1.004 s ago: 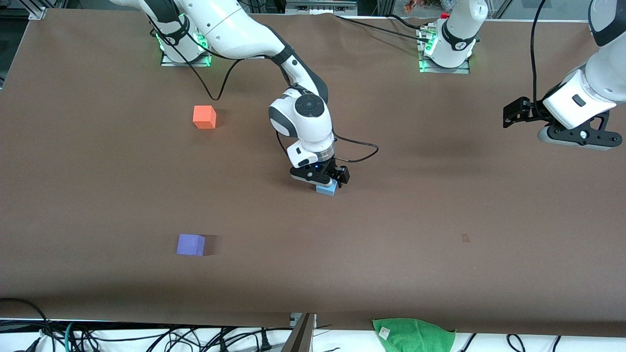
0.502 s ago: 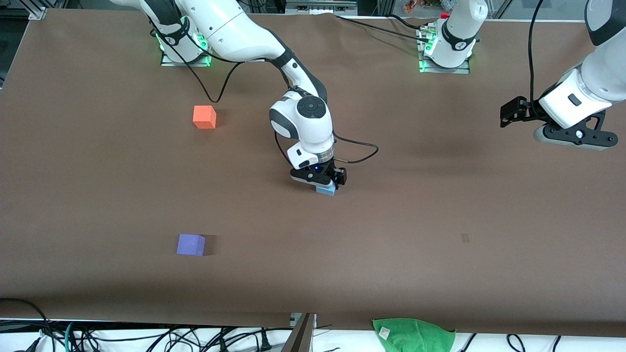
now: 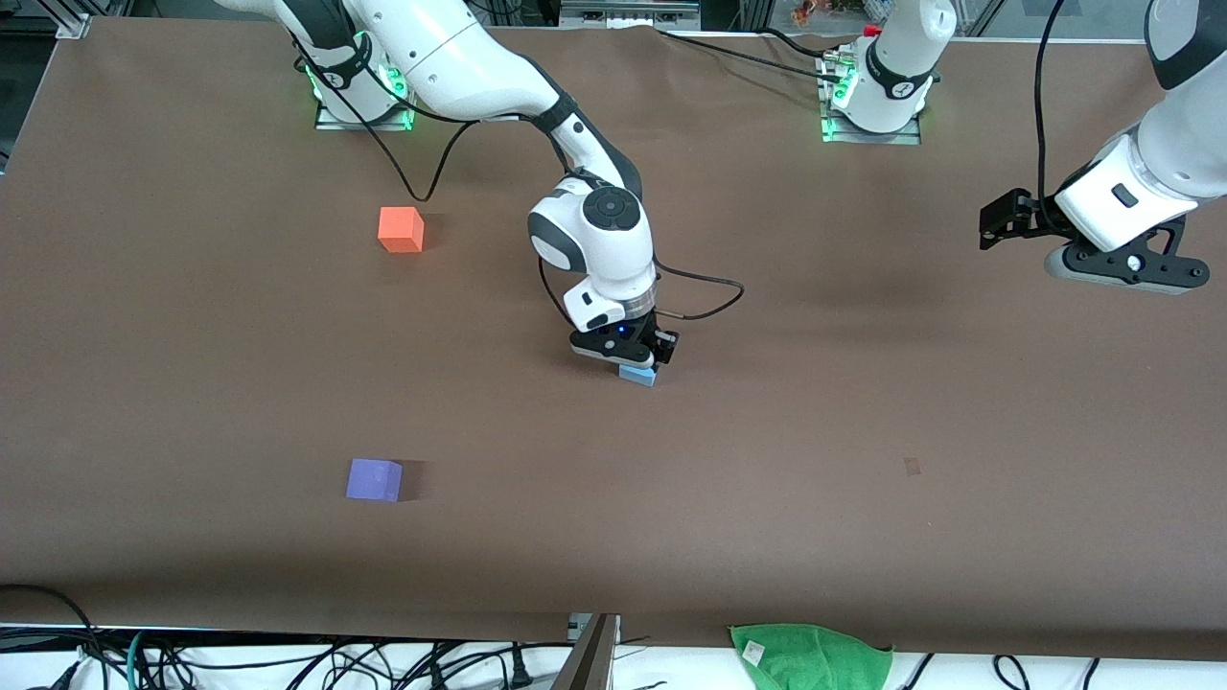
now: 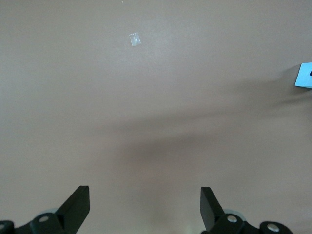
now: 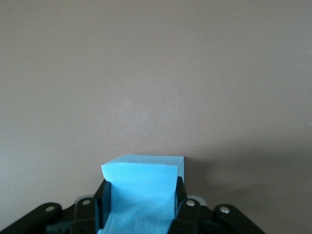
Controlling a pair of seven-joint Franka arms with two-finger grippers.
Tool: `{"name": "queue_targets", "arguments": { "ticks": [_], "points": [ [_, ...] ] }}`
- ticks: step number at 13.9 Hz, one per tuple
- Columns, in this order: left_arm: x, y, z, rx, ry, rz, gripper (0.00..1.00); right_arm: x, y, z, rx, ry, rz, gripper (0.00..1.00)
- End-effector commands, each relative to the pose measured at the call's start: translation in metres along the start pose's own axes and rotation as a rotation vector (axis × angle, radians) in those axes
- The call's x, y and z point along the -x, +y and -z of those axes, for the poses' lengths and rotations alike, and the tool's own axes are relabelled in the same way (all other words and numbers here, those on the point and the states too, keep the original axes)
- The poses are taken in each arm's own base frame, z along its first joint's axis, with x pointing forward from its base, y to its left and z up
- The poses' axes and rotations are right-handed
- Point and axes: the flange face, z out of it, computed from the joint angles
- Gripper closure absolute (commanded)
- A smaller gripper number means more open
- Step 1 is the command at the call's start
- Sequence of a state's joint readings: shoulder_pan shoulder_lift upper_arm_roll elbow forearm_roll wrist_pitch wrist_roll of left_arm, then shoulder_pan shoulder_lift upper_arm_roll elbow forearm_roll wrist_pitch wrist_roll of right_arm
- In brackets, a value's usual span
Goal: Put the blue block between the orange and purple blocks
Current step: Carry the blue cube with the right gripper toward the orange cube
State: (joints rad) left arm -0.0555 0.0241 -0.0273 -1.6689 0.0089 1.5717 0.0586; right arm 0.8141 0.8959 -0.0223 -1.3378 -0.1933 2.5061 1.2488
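Between right fingers (image 5: 181,204) (wrist view): blue block (image 5: 141,187).

Matt brown covering on the surface (image 3: 863,402), paper-like, smooth, faintly creased near the bases. Matt, foam-like blue block (image 5: 141,187), slightly dented where pinched by black plastic fingers (image 5: 179,204) of the right gripper (image 3: 635,365). Same matt finish on the orange block (image 3: 401,230) and purple block (image 3: 374,480). Glossy white plastic arm shells. Fuzzy green cloth (image 3: 810,656) at the surface's edge, nearer the camera than the blue block.
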Motion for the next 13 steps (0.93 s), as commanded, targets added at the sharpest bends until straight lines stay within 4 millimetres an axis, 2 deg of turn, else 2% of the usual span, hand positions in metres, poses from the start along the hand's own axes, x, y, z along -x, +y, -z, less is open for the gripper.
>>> {"name": "queue_targets", "arguments": {
  "ticks": [1,2,4,6,7,9,13],
  "points": [
    [0.001,0.002,0.004,-0.006,0.012,0.0,0.0,-0.034,0.004,0.041,0.082,-0.017,0.074,0.61],
    [0.001,0.002,0.004,-0.006,0.011,0.0,0.0,-0.049,0.013,0.057,0.13,-0.053,0.1,0.61],
    [0.001,0.002,0.004,-0.006,0.011,-0.001,0.0,-0.083,0.029,0.102,0.141,-0.133,0.115,0.61],
    [0.001,0.002,0.004,-0.006,0.012,-0.001,0.0,-0.119,0.064,0.131,0.183,-0.232,0.219,0.61],
    [0.001,0.002,0.004,-0.006,0.011,-0.001,0.0,-0.14,0.085,0.14,0.197,-0.277,0.249,0.61],
    [0.001,0.002,0.004,-0.006,0.011,-0.001,0.0,-0.168,0.124,0.155,0.191,-0.324,0.296,0.61],
    [0.001,0.002,0.004,-0.006,0.011,-0.001,0.0,-0.206,0.222,0.158,0.153,-0.396,0.363,0.61]
  ]
}}
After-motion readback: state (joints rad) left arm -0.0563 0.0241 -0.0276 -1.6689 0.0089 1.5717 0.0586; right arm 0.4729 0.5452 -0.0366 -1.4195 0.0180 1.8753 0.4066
